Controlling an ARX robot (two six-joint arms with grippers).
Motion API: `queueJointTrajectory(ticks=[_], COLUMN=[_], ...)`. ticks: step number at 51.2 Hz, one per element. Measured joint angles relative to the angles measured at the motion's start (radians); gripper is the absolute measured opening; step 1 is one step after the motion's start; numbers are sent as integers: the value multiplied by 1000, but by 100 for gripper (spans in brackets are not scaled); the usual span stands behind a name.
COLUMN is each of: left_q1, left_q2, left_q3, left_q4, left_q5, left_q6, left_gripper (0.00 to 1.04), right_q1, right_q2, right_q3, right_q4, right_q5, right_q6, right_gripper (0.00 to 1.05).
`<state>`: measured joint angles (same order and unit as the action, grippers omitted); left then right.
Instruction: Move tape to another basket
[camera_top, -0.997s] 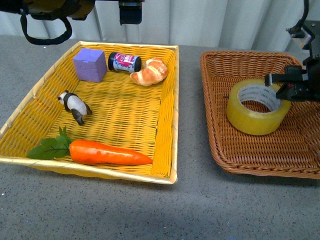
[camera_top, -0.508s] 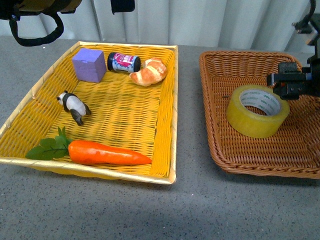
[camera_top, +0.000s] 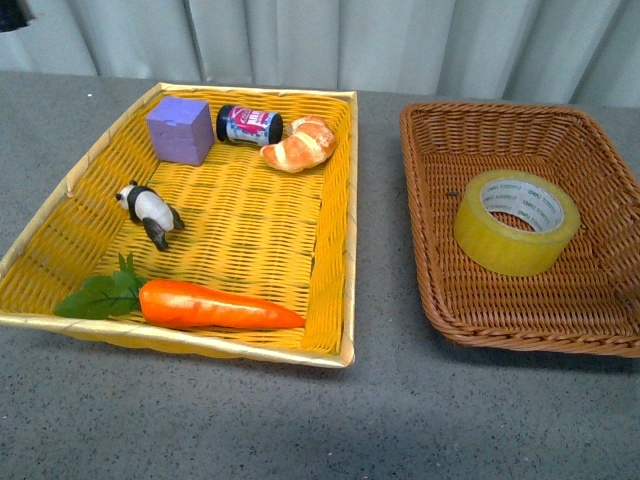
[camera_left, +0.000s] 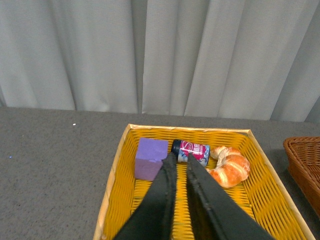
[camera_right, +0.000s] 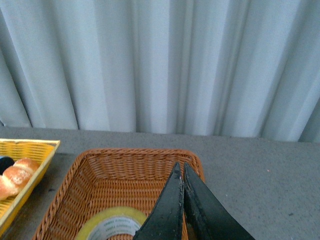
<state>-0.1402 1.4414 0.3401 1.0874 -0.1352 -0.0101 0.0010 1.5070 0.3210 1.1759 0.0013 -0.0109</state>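
The tape (camera_top: 516, 221), a yellowish roll with a white printed core, lies flat inside the dark brown wicker basket (camera_top: 440, 290) on the right. It also shows in the right wrist view (camera_right: 107, 224), in the basket (camera_right: 100, 172). My right gripper (camera_right: 181, 167) is shut and empty, raised above the basket's far side. My left gripper (camera_left: 178, 157) is shut and empty, raised above the yellow tray (camera_left: 117, 172). Only the tip of the left gripper shows in the front view.
The yellow woven tray (camera_top: 335, 250) on the left holds a purple cube (camera_top: 180, 128), a small jar (camera_top: 249, 125), a croissant (camera_top: 299, 144), a toy panda (camera_top: 150, 212) and a carrot (camera_top: 200, 304). Grey tabletop lies between the trays. A curtain hangs behind.
My right gripper has drawn up and away from the tape and left the front view. The left arm has also mostly left the top of that view. The tape stays in the brown basket.
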Motion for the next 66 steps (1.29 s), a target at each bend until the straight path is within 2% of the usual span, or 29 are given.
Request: queueJointTrajectory(ticks=[8, 21, 24, 29, 51, 66], left_q1=[26, 65, 99, 137, 138, 138], left_q2=[-54, -248, -296, -403, -827, -983], left_q3=[-104, -214, -235, -269, -320, -321], left_q4=[55, -31, -63, -135, -484, -630], left_q5=[28, 61, 117, 129, 135, 135], left_q6=[2, 2, 2, 3, 3, 3], left_gripper=[4, 4, 4, 4, 4, 4], right_q1=[-1, -1, -1, -1, -1, -1], right_q2=[-115, -311, -358, -455, -885, -1043], right_q3=[-92, -197, -216, -248, -314, -316], right_q4=[-29, -120, -150, -216, -568, -713], right_q5=[1, 1, 1, 1, 0, 0], right_q6=[0, 0, 0, 0, 0, 0], right_gripper=[1, 1, 1, 1, 1, 1])
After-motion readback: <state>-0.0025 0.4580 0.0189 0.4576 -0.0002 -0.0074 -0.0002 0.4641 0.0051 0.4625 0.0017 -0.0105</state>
